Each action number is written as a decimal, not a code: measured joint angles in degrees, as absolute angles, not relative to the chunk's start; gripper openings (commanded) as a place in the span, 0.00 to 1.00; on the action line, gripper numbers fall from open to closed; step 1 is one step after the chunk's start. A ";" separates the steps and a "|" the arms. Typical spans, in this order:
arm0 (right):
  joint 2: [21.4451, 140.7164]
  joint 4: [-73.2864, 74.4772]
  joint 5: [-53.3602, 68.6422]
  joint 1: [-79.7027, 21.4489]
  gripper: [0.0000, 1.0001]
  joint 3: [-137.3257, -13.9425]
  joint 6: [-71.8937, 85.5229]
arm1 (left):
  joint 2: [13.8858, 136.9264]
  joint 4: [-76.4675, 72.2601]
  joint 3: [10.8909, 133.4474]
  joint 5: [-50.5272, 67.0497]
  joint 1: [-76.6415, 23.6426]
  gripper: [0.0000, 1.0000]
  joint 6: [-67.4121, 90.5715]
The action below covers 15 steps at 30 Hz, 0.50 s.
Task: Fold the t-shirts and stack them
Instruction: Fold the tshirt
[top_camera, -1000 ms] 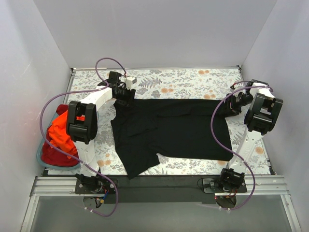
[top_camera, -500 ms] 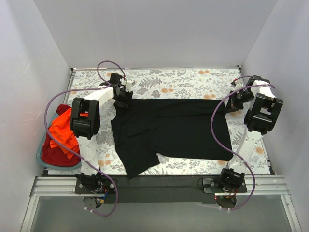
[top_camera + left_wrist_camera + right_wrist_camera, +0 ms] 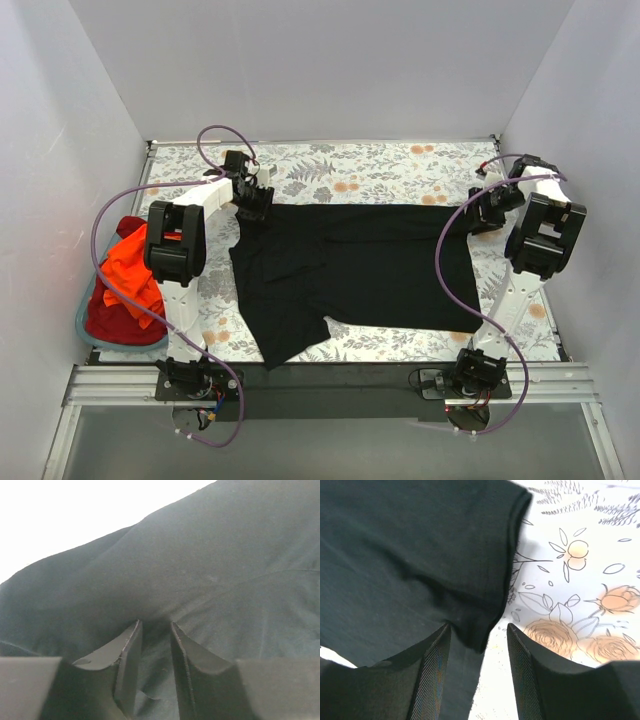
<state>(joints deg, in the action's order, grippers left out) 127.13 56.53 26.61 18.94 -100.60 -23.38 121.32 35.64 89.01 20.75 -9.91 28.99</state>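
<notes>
**Step in hand:** getting set to grip the far edge of the black shirt (image 3: 350,265) for a first fold, as judged from the arm positions.

**Position of items**
- The black shirt lies spread on the tabletop (image 3: 400,165), with its near-left part creased and skewed.
- The orange shirts (image 3: 125,275) are heaped in the basket (image 3: 82,322) at the left.

**State of the fingers**
- Left fingers (image 3: 133,639): slightly parted and opening over the black cloth at the far-left corner.
- Right fingers (image 3: 440,645): spread, straddling the hem at the far-right corner, not clamped.

**Next move (estimate)**
1. Close the fingers of both hands on the hem.
2. Raise both corners together.
3. Carry them toward the near edge, keeping the cloth evenly taut.
</notes>
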 measured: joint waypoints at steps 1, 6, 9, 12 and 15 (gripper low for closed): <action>126.67 56.47 26.65 18.85 0.53 -100.62 -23.88 | 121.19 35.59 88.95 21.41 -9.80 0.30 29.02; 124.05 56.38 28.01 18.15 0.45 -103.81 -25.89 | 120.60 35.55 88.64 23.64 -9.23 0.30 29.23; 122.91 55.42 28.27 16.84 0.40 -106.50 -26.61 | 120.25 35.77 88.92 24.69 -9.10 0.30 29.52; 122.72 54.35 28.18 14.26 0.37 -107.83 -27.20 | 120.25 36.14 89.54 25.36 -9.04 0.31 30.04; 123.26 53.89 26.96 11.53 0.36 -107.83 -27.49 | 120.27 36.47 90.04 25.89 -9.06 0.31 30.74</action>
<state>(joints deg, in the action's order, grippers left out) 123.26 53.89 26.96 11.53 -107.83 -27.49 120.27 36.47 90.04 25.89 -9.06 30.74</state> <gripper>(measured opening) 0.369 0.309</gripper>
